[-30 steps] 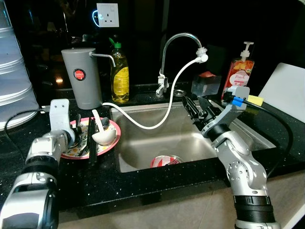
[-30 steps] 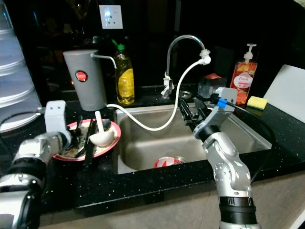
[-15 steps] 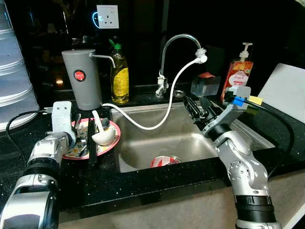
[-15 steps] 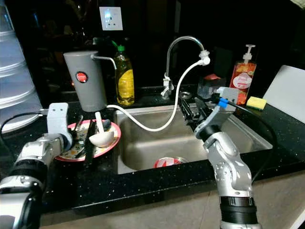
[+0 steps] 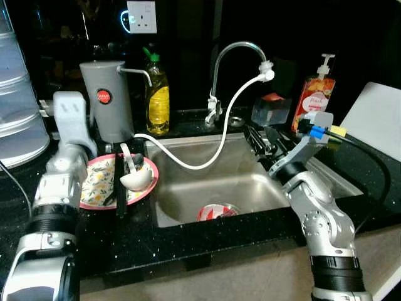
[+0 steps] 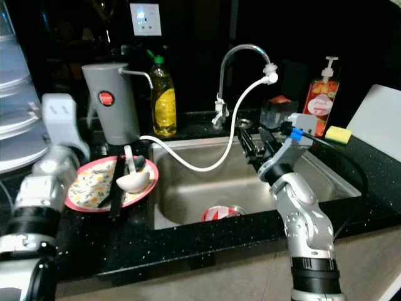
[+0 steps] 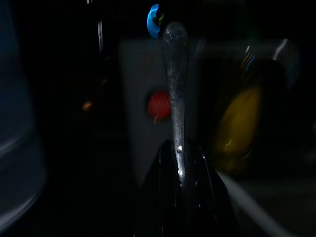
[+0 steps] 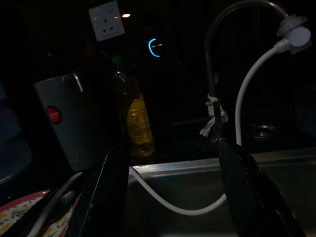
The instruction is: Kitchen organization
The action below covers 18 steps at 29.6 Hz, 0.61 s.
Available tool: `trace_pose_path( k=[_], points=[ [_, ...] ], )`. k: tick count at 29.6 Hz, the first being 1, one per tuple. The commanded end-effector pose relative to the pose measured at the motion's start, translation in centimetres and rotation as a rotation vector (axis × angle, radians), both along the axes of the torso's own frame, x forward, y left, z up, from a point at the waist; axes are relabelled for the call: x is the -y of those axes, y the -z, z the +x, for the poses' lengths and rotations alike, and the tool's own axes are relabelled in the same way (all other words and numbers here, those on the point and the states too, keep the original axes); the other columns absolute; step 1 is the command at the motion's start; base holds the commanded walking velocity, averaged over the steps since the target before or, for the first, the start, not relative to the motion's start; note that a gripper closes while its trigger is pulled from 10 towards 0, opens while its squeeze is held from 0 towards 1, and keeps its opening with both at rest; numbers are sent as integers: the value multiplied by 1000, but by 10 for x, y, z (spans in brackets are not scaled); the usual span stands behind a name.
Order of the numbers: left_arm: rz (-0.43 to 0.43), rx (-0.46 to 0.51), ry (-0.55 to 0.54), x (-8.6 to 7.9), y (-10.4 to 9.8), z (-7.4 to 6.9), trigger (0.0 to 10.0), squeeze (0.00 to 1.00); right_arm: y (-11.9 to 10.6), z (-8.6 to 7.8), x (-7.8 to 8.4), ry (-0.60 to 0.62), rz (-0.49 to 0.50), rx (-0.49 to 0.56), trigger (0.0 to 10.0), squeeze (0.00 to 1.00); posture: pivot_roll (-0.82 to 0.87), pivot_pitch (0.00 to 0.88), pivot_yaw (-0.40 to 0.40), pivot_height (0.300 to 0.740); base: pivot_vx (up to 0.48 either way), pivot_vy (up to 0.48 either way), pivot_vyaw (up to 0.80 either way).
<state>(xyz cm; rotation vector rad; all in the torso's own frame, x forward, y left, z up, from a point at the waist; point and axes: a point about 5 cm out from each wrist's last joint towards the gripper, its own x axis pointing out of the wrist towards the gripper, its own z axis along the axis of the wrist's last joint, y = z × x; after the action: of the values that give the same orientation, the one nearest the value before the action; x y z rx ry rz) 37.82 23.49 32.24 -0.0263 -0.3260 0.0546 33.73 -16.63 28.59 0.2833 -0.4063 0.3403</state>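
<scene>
The left gripper (image 7: 180,163) is pinching a spoon (image 7: 175,89), handle up, well above the plate (image 5: 94,188). The sink (image 5: 244,182) is lying to its right. The right gripper (image 5: 263,141), fingers apart, is waiting over the sink, w/ nothing in it.

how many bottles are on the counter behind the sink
2. A yellow dish soap bottle stands left of the faucet, beside the grey dispenser. A red pump bottle stands at the sink's right back corner. Others may be hidden in the dark.

left hand (image 7: 180,163) risen off the plate (image 5: 100,185), silver utensil (image 7: 176,89) clamped upright
</scene>
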Motion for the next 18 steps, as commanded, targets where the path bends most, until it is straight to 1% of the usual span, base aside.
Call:
trace_pose_path(
  k=[1, 2, 3, 4, 6, 7, 8, 9, 10, 11, 13, 14, 16, 17, 18],
  points=[
    [-32, 15, 106, 10, 1, -4, 10000, 0, -3, 0, -2, -13, -11, 3, 10000, 0, -74, 4, -49, 740, 0, 0, 0],
    [-32, 15, 106, 10, 1, -4, 10000, 0, -3, 0, -2, -13, -11, 3, 10000, 0, -74, 4, -49, 740, 0, 0, 0],
    [-19, 34, 298, 31, 2, -14, 10000, 0, -5, 1, -4, -23, -6, 11, 10000, 0, -71, 0, -53, 740, 0, 0, 0],
    [-19, 34, 298, 31, 2, -14, 10000, 0, -5, 1, -4, -23, -6, 11, 10000, 0, -71, 0, -53, 740, 0, 0, 0],
    [10, 42, 460, 47, 9, -23, 10000, 0, -8, 1, -8, -52, -2, 19, 10000, 0, -71, 0, -54, 740, 0, 0, 0],
    [18, 46, 507, 51, 11, -26, 10000, 0, -9, 0, -10, -69, -1, 22, 10000, 0, -71, 0, -54, 740, 0, 0, 0],
    [28, 57, 563, 56, 13, -32, 10000, 0, -11, -2, -14, -123, 7, 30, 10000, 0, -69, 0, -53, 740, 0, 0, 0],
    [28, 57, 563, 56, 13, -32, 10000, 0, -11, -2, -14, -123, 7, 30, 10000, 0, -69, 0, -53, 740, 0, 0, 0],
    [40, 61, 631, 62, 16, -38, 10000, 0, -15, -7, -20, -202, 26, 40, 10000, 0, -68, 0, -52, 740, 0, 0, 0],
    [40, 61, 631, 62, 16, -38, 10000, 0, -15, -7, -20, -202, 26, 40, 10000, 0, -68, 0, -52, 740, 0, 0, 0],
    [66, 62, 744, 74, 22, -49, 10000, 0, -24, -19, -29, -346, 54, 67, 10000, 0, -75, 0, -55, 740, 0, 0, 0],
    [66, 62, 744, 74, 22, -49, 10000, 0, -24, -19, -29, -346, 54, 67, 10000, 0, -75, 0, -55, 740, 0, 0, 0],
    [77, 72, 833, 85, 23, -58, 10000, 0, -27, -28, -37, -459, 69, 72, 10000, 0, -80, 0, -59, 740, 0, 0, 0],
    [77, 72, 833, 85, 23, -58, 10000, 0, -27, -28, -37, -459, 69, 72, 10000, 0, -80, 0, -59, 740, 0, 0, 0],
    [85, 77, 872, 91, 24, -62, 10000, 0, -27, -32, -41, -501, 92, 69, 10000, 0, -82, 0, -58, 740, 0, 0, 0]
  ],
)
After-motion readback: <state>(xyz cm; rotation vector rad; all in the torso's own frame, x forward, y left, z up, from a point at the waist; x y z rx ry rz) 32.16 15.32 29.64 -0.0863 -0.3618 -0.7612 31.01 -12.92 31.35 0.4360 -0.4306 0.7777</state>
